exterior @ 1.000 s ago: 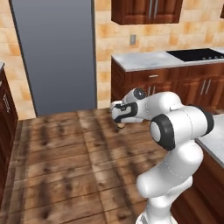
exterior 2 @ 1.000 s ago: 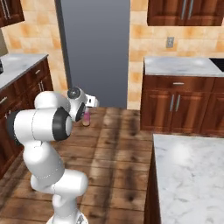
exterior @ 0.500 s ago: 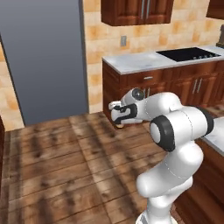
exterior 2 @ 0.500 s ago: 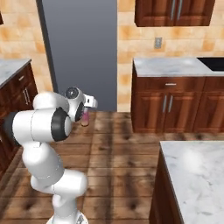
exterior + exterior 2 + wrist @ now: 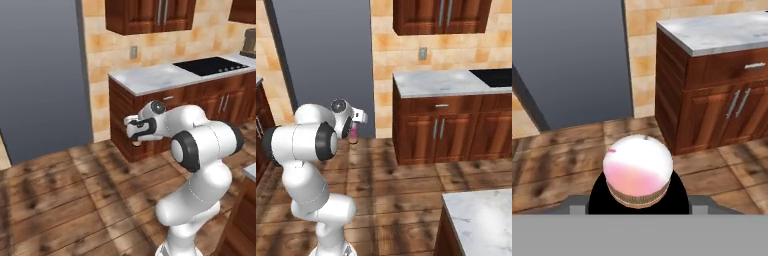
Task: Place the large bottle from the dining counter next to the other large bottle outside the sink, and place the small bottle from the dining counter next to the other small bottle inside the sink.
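1. In the left base view, the white arm is folded close to its body over the brown plank floor point(image 5: 60, 200), with the two-finger gripper point(image 5: 136, 135) held at chest height. A small pinkish end of the tall pale pink-and-white bottle point(image 5: 136, 143) pokes out below the hand. Beyond it stand a white marble counter on dark wood cabinets point(image 5: 150, 79), a black stovetop point(image 5: 212, 65) set into that counter, and a large flat grey panel point(image 5: 40, 75) along the left wall. No sink here, so the step in hand looks like transport. Judgement: keep the arm tucked and the wrist steady while the base drives.

2. In the right base view, the gripper point(image 5: 354, 128) sits just in front of the shoulder, the pink bottle point(image 5: 354, 133) showing between the hand and the grey panel. A corner of the white grey-veined marble dining counter point(image 5: 476, 215) lies at lower right, well apart from the hand. The floor between robot and cabinets is bare.

3. In the hand view, the bottle's rounded pink-white bottom end point(image 5: 638, 170) points along the gripper axis, seated against the dark palm. The fingers are closed around its body, so the pincer is holding the bottle. Judgement: the smooth body could slip if the hand swings fast; keep the grip firm until the sink counter is reached.
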### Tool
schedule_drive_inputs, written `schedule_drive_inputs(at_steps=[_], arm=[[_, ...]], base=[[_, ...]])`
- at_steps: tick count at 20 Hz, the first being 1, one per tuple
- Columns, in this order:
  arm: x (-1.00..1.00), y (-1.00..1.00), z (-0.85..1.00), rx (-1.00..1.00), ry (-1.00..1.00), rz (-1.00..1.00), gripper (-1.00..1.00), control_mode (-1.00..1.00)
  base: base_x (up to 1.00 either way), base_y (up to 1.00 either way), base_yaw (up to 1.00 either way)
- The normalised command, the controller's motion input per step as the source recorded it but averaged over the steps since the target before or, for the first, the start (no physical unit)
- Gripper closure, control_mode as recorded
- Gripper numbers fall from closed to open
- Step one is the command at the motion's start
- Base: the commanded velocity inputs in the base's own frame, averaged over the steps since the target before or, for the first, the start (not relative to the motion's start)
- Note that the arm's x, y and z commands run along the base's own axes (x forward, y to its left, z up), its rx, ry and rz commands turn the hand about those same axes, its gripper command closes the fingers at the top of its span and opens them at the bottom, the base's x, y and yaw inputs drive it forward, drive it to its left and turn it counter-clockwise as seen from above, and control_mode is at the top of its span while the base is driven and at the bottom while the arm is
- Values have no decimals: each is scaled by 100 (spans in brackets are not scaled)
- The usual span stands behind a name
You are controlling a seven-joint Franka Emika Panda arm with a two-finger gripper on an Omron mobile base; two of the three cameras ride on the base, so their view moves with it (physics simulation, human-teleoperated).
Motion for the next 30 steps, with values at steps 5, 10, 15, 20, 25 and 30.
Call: schedule_drive_inputs(at_steps=[5,10,15,20,25,30], arm=[[0,0,0,0,0,0,100,100],[0,0,0,0,0,0,100,100],[0,0,0,0,0,0,100,100],[0,0,0,0,0,0,100,100],[0,0,0,0,0,0,100,100],[0,0,0,0,0,0,100,100]], base=[[30,26,-41],[54,42,-33],[47,36,-36],[37,23,-40],[54,20,-37],[72,20,-34]])
